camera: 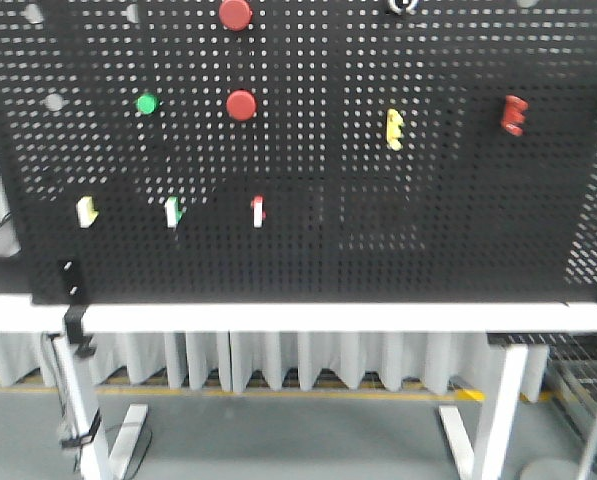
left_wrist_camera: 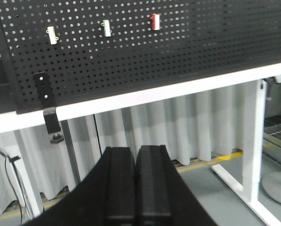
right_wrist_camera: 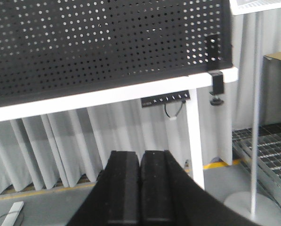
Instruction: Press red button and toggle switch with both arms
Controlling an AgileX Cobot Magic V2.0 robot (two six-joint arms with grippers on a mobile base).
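Left jaws: pressed together, empty, apart from the board. Right jaws: likewise together, empty. White surface (camera: pixel 328 318) carries an upright black pegboard (camera: pixel 428 230). Low row on it: yellow switch (camera: pixel 87 211), green switch (camera: pixel 173 211), red switch (camera: pixel 258 210). Higher: red button (camera: pixel 235 13) at top of view, above smaller red button (camera: pixel 241 105). Behind: white curtain (camera: pixel 278 360), grey floor (camera: pixel 278 440).

Likely a test lab, black pegboard (camera: pixel 428 230) on white bench (camera: pixel 328 318), yellow floor line (camera: pixel 278 392)
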